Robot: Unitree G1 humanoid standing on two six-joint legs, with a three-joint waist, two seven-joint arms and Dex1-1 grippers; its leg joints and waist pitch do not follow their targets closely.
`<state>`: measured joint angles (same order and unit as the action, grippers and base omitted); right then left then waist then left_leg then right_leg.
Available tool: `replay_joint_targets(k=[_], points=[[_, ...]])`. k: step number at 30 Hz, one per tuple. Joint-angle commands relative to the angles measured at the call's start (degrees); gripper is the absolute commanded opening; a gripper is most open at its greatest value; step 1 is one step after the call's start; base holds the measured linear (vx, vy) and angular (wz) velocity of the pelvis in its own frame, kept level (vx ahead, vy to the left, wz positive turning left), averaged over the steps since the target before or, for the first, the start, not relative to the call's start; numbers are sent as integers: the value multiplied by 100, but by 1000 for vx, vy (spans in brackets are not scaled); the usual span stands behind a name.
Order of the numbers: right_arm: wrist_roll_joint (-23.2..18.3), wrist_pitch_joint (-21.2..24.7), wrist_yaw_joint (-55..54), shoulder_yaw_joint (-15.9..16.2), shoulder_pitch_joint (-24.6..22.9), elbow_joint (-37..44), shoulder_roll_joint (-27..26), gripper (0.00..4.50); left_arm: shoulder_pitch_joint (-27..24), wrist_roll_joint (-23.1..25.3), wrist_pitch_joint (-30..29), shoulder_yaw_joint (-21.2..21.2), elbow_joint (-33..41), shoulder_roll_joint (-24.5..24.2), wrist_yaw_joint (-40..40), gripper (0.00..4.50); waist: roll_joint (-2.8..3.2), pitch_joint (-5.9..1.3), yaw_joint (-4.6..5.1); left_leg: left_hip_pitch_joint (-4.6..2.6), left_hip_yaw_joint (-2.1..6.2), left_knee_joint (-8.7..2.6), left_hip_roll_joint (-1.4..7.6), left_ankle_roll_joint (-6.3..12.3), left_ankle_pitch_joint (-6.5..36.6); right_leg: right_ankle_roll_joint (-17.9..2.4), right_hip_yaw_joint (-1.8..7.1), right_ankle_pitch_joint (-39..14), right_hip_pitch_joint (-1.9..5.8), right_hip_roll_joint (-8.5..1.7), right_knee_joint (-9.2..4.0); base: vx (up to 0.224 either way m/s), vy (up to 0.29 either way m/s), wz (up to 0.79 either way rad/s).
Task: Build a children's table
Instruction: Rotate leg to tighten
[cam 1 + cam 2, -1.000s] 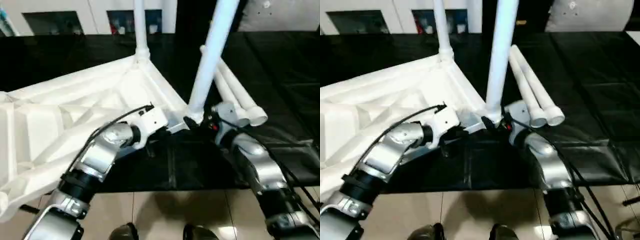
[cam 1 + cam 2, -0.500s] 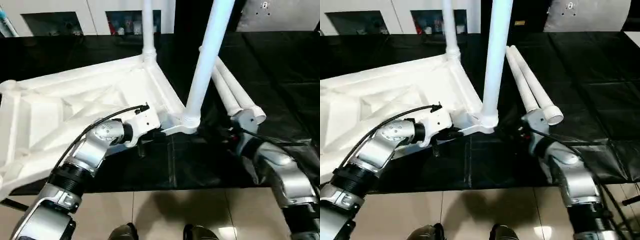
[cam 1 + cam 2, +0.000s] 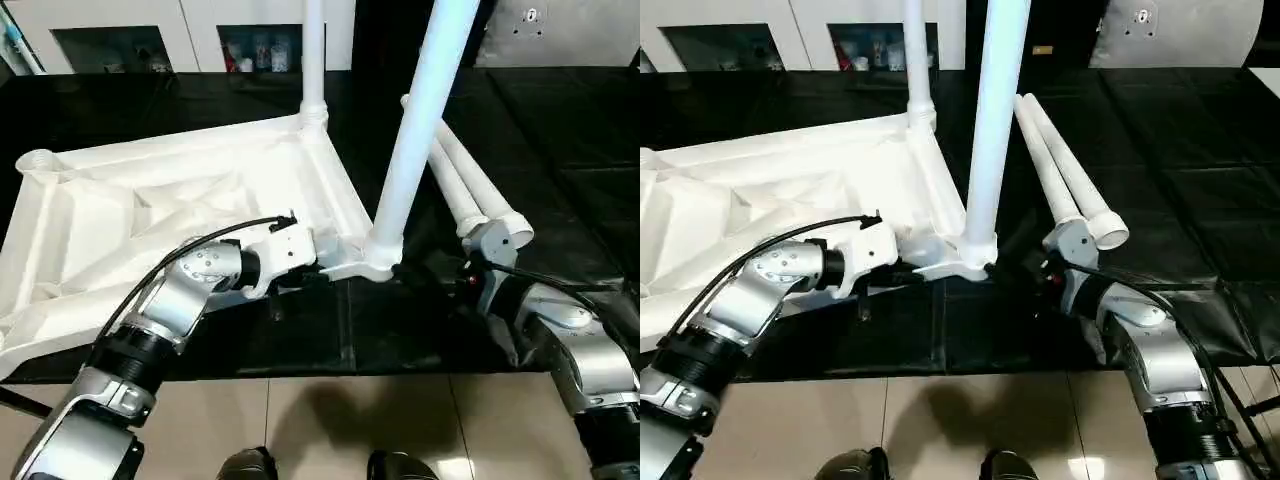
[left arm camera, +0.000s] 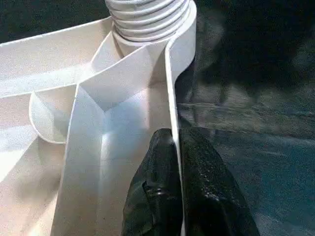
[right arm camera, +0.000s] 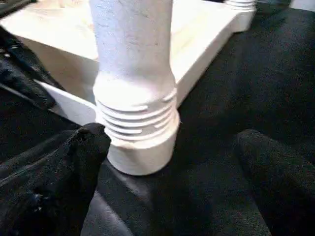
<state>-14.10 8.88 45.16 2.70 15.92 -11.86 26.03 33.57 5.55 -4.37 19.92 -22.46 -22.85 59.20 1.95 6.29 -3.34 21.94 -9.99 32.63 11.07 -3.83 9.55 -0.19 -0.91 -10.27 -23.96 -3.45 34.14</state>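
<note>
- The children's table [image 3: 180, 200] lies upside down on the black-covered table [image 3: 560, 130], its ribbed underside facing up across the left and centre of the head view.
- Two legs stand upright in its corner sockets: one at the far corner [image 3: 313, 60], one at the near corner [image 3: 415, 140], centre frame.
- Two loose legs [image 3: 465, 190] lie side by side on the black cover, right of centre.
- The left hand [image 4: 177, 191] is pinched tight on the children's table's thin rim wall, just short of the near socket.
- The right hand [image 5: 172, 167] stands wide, its fingers [image 5: 59, 167] either side of the near leg's threaded base, gripping nothing.
</note>
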Motion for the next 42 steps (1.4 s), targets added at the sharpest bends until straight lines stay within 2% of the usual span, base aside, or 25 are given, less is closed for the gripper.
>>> replay_joint_targets(k=[1, 4, 6, 7, 10, 11, 16, 19, 24, 26, 27, 30, 33, 34, 35, 40, 42], points=[[-86, 62, 155, 40, -1, 154, 97, 446, -147, 99, 127, 278, -68, -93, 260, 0, -65, -461, -8, -78, -11, -278, 143, 537, 732, -1551, 162, -296, 359, -325, -300, 0, 0, 0], [-119, 63, 282, 59, 0, 169, 144, 446, -152, 88, 213, 301, -83, -126, 342, 0, -55, -472, -18, -76, -8, -269, 142, 549, 665, -1578, 159, -146, 363, -320, -279, 0, 0, 0], [-194, 88, 407, 33, -5, 214, 175, 446, -151, 115, 317, 348, -107, -181, 433, 0, -65, -491, -23, -63, -5, -251, 131, 608, 579, -1607, 155, 64, 380, -318, -257, 0, 0, 0], [-205, 87, 433, 28, -3, 212, 177, 446, -146, 121, 345, 356, -120, -190, 449, 0, -82, -503, -22, -65, -8, -248, 132, 620, 570, -1614, 155, 90, 387, -318, -252, 0, 0, 0], [-228, 85, 605, 47, -4, 199, 192, 446, -120, 105, 487, 361, -160, -207, 542, 0, -84, -511, -33, -60, -7, -237, 133, 661, 503, -1642, 149, 158, 386, -321, -235, 0, 0, 0], [-208, 70, 628, 58, 0, 186, 199, 446, -109, 91, 526, 370, -173, -217, 587, 0, -108, -517, -36, -59, -12, -232, 132, 670, 511, -1642, 149, 124, 389, -320, -234, 0, 0, 0], [-258, 126, 794, 92, 19, 173, 229, 446, -29, 161, 771, 395, -347, -250, 595, 0, -92, -508, -51, -77, -13, -234, 141, 602, 693, -1607, 149, -235, 359, -322, -257, 0, 0, 0], [-268, 142, 838, 76, 31, 159, 231, 446, 67, 249, 920, 352, -615, -193, 383, 0, -113, -487, -49, -71, -11, -237, 133, 491, 896, -1508, 155, -646, 349, -332, -290, 0, 0, 0], [-289, 197, 850, 39, -8, 213, 225, 446, 157, 269, 995, 308, -845, -144, 264, 0, -113, -468, -45, -83, 4, -256, 135, 309, 1161, -1320, 163, -1307, 321, -346, -343, 0, 0, 0], [-342, 293, 757, -50, -65, 279, 192, 446, 263, 325, 1106, 252, -1117, -81, 25, 0, -138, -468, -48, -93, 0, -253, 133, 312, 1150, -1282, 168, -1346, 304, -339, -355, 0, 0, 0], [-350, 307, 755, -59, -73, 289, 191, 446, 288, 340, 1128, 241, -1166, -67, -38, 0, -129, -466, -51, -97, -3, -252, 132, 314, 1174, -1274, 168, -1388, 293, -336, -365, 0, 0, 0], [-375, 406, 725, -89, -100, 379, 174, 446, 472, 328, 1200, 133, -1456, 42, -332, 0, -182, -437, -36, -73, 4, -270, 123, 301, 1256, -1129, 160, -1685, 288, -334, -387, 0, 0, 0], [-380, 458, 676, -98, -120, 453, 163, 446, 543, 352, 1246, 117, -1545, 53, -422, 0, -179, -436, -29, -80, 19, -282, 125, 261, 1357, -1018, 158, -1967, 277, -350, -410, 0, 0, 0], [-381, 476, 653, -100, -137, 492, 158, 446, 559, 383, 1286, 123, -1568, 44, -463, 0, -153, -400, -13, -61, 29, -308, 125, 237, 1406, -979, 153, -2032, 261, -341, -427, 0, 0, 0], [-383, 500, 633, -99, -164, 544, 155, 446, 577, 401, 1321, 112, -1609, 48, -522, 0, -164, -400, -7, -74, 31, -309, 127, 222, 1481, -952, 157, -2051, 250, -336, -436, 0, 0, 0], [-415, 597, 586, -119, -263, 689, 181, 446, 661, 297, 1347, 52, -1709, 83, -397, 0, -165, -365, 12, -68, 33, -325, 124, 239, 1581, -962, 168, -2076, 230, -343, -452, 0, 0, 0], [-416, 629, 549, -124, -300, 740, 192, 446, 698, 283, 1376, 52, -1755, 81, -362, 0, -146, -318, 12, -67, 34, -339, 120, 234, 1640, -932, 172, -2188, 200, -345, -474, 0, 0, 0]])
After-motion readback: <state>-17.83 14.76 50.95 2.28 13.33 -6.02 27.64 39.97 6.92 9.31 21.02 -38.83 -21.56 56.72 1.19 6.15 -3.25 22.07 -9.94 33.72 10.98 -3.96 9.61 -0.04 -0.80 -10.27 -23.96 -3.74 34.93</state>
